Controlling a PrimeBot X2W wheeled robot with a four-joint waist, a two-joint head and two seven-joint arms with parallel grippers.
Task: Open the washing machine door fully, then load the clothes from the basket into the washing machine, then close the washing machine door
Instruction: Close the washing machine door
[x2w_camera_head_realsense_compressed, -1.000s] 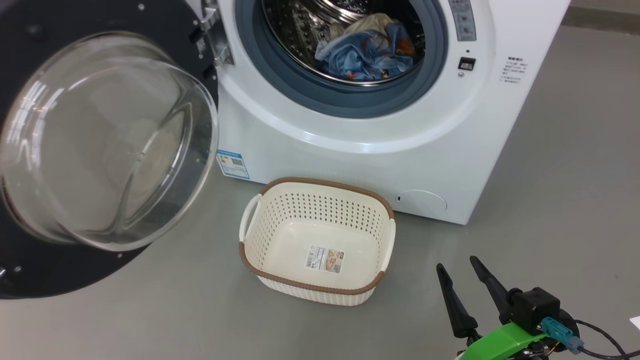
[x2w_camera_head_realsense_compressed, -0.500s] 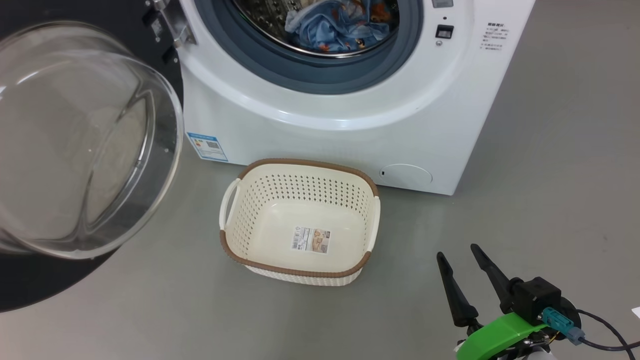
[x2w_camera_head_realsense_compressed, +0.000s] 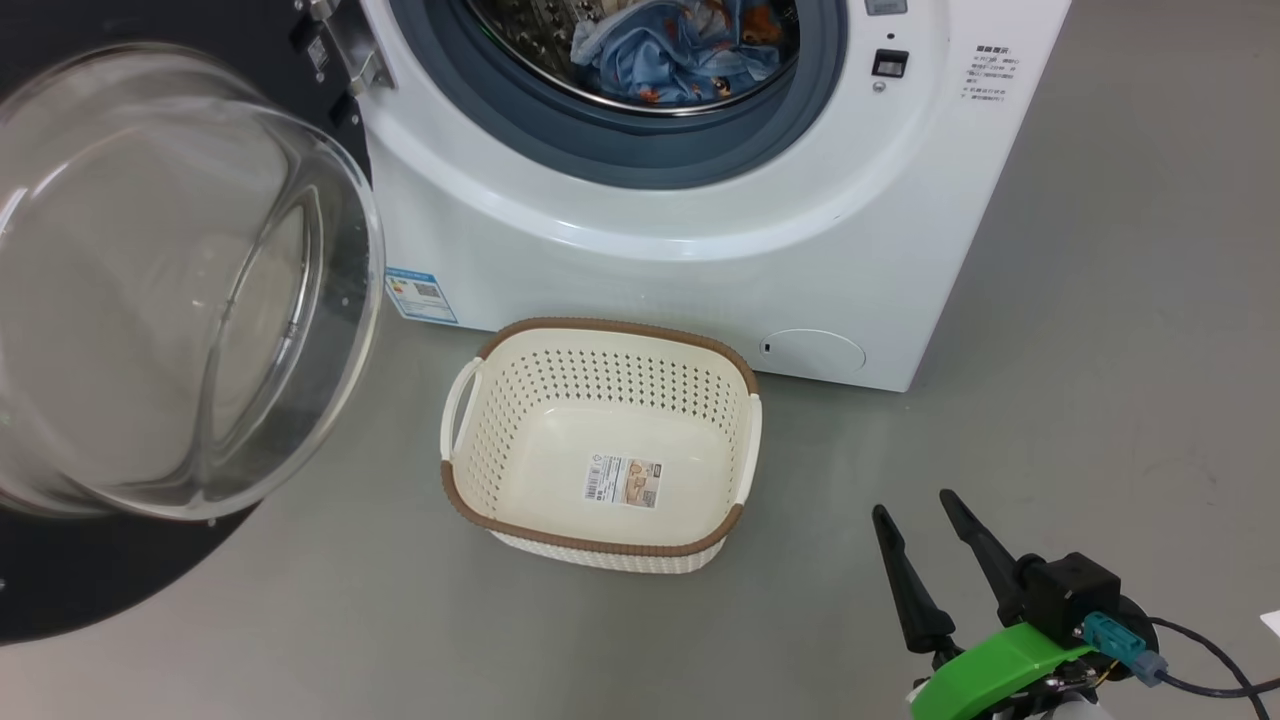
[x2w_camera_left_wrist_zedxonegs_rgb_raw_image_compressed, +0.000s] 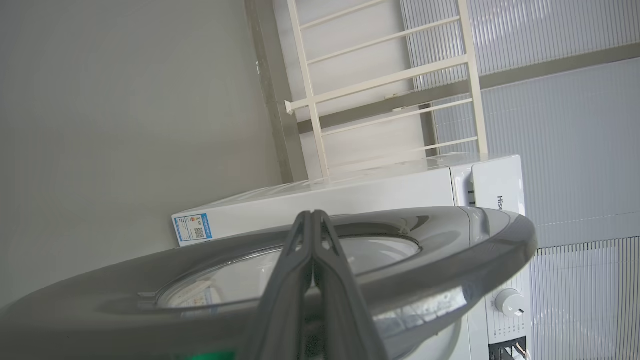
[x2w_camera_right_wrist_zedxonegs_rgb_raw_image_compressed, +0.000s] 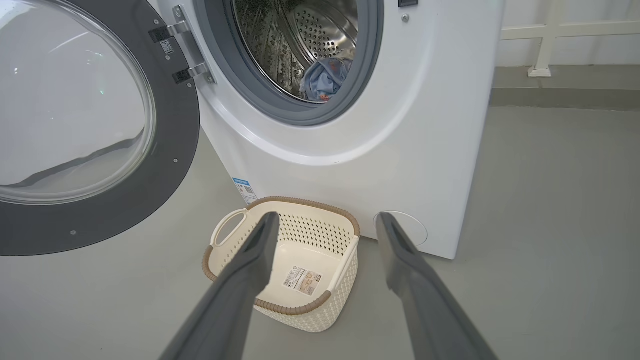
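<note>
The washing machine (x2w_camera_head_realsense_compressed: 700, 250) stands with its drum open, and the blue printed clothes (x2w_camera_head_realsense_compressed: 680, 50) lie inside the drum. The washing machine door (x2w_camera_head_realsense_compressed: 150, 300) hangs swung out to the left, its glass dome facing me. On the floor in front sits the basket (x2w_camera_head_realsense_compressed: 600, 328), holding nothing but a label on its bottom. My right gripper (x2w_camera_head_realsense_compressed: 910, 503) is open, low at the right and apart from the basket; its wrist view looks over the basket (x2w_camera_right_wrist_zedxonegs_rgb_raw_image_compressed: 300, 201) towards the clothes (x2w_camera_right_wrist_zedxonegs_rgb_raw_image_compressed: 325, 80). My left gripper (x2w_camera_left_wrist_zedxonegs_rgb_raw_image_compressed: 312, 215) is shut, empty, lying across the door's outer rim (x2w_camera_left_wrist_zedxonegs_rgb_raw_image_compressed: 450, 240).
Grey floor runs open to the right of the machine. A white railing (x2w_camera_right_wrist_zedxonegs_rgb_raw_image_compressed: 545, 50) stands by the wall behind it. A blue label (x2w_camera_head_realsense_compressed: 420, 295) and a round cover (x2w_camera_head_realsense_compressed: 815, 352) mark the machine's lower front. A cable trails from my right wrist.
The head camera has tipped down and turned, shifting the whole picture. In the last half second the door's glass dome has swung slightly rightward towards the machine. The right gripper stays open.
</note>
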